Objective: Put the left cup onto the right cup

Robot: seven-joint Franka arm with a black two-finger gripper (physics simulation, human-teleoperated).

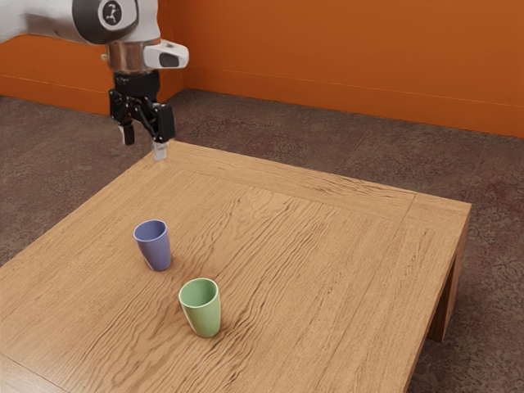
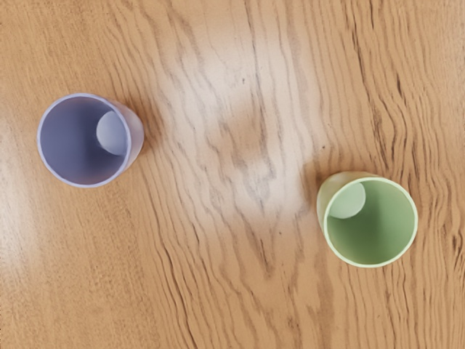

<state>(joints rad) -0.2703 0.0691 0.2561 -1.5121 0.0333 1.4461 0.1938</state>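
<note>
Claw [image 1: 144, 143]: black, two fingers, hanging high over the far corner of the desk [image 1: 327, 246] at the exterior view's left. The fingers stand apart with nothing between them, so the claw is open and empty. It is well apart from both cups and touches neither them nor the desk.

Blue cup [image 1: 153, 244]: upright on the desk, mouth up, on the exterior view's left half. It is the farther of the two cups from that camera. In the wrist view the blue cup [image 2: 86, 139] shows from above, with a round rim, the inside bare and the pale bottom visible.

Green cup [image 1: 201, 306]: upright on the desk, mouth up, nearer the exterior camera and a little toward that view's right of the blue cup. In the wrist view the green cup [image 2: 369, 220] also shows from above, with nothing inside.

Relation: the cups stand near each other but apart, with bare wood [image 2: 240, 276] between them. Neither is stacked or tilted.

Surroundings: the desk top is light wood with strong grain, on a dark mottled floor [image 1: 344, 139], with an orange wall [image 1: 368, 49] behind.
</note>
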